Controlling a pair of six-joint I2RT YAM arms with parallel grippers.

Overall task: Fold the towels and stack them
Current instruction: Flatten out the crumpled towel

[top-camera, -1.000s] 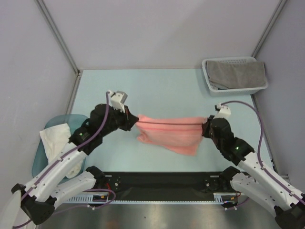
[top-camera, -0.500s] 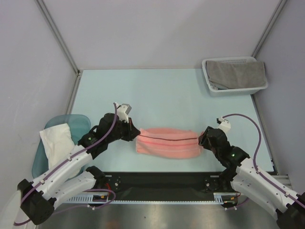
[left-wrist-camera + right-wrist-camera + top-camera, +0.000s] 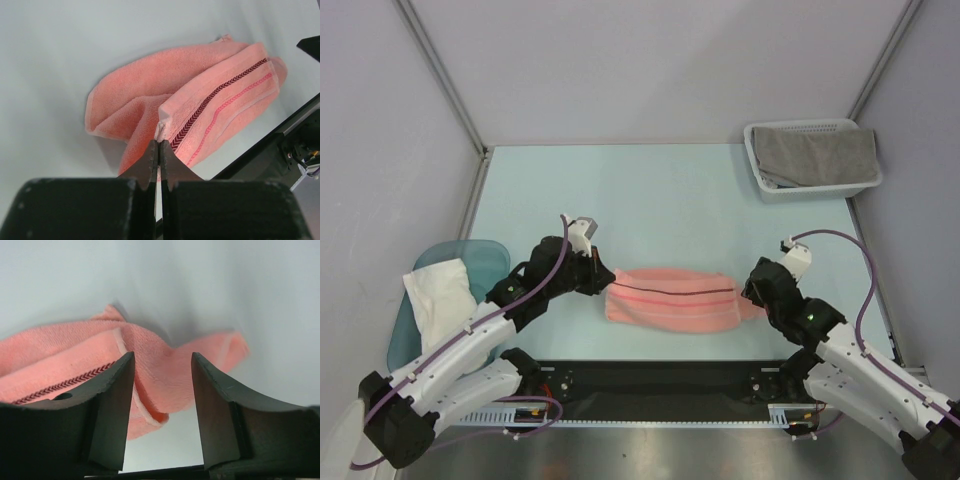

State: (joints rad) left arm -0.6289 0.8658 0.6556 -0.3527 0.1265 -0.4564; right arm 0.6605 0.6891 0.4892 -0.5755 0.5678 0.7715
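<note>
The pale blue surface (image 3: 670, 190) carries one salmon-pink towel (image 3: 675, 300), lying near the front edge as a long folded band with its dark stitched stripe running lengthwise on top. At its left end the left fingers (image 3: 150, 160) are pressed together, pinching a corner of the top layer. At its right end the right fingers (image 3: 107, 405) stand spread, and the cloth showing between them is not clamped. I'd say the lengthwise fold is laid and the right end let go. Next the right side wants a fresh grip on its short end, with the left keeping hold, to fold the band end over end. A white mesh basket (image 3: 798, 125) holding a grey towel (image 3: 820, 155) sits at the far right corner. A teal tub (image 3: 485, 255) with a white towel (image 3: 438, 295) draped on it is off to the left. Both are well apart, blocking nothing.
</note>
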